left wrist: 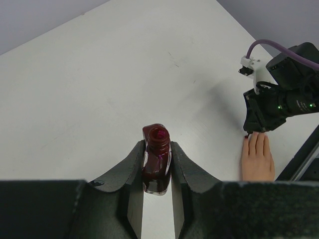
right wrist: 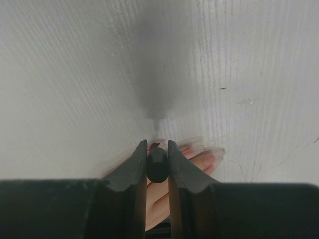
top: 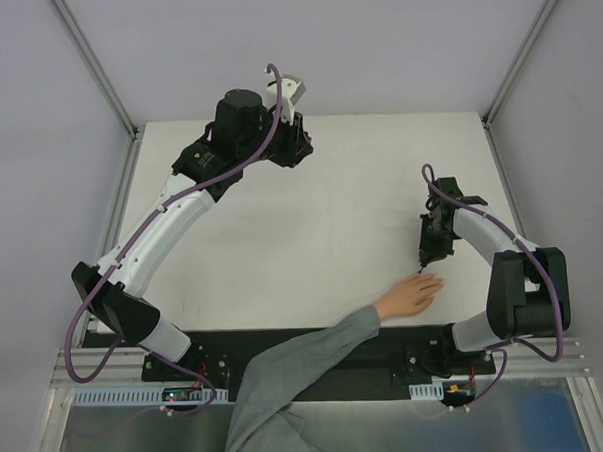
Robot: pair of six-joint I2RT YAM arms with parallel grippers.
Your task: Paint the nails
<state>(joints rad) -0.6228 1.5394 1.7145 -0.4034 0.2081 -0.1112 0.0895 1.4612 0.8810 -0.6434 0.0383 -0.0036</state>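
A bare hand [top: 410,294] with a grey sleeve lies flat near the table's front right. My right gripper [top: 424,258] hangs just above its fingertips, shut on a black brush cap [right wrist: 157,165]. In the right wrist view the fingers under the jaws are blurred; the nails [right wrist: 206,158] look pinkish, and one by the cap shows red. From the left wrist view the hand [left wrist: 257,157] sits under the right gripper [left wrist: 259,119]. My left gripper [left wrist: 157,145] is at the far end of the table [top: 296,146], shut on an open dark red bottle [left wrist: 156,167].
The white table [top: 331,225] has metal frame posts at its far corners. Grey walls stand on the left, the right and behind. The black base plate [top: 318,380] and both arm bases run along the near edge, with the sleeved arm crossing it.
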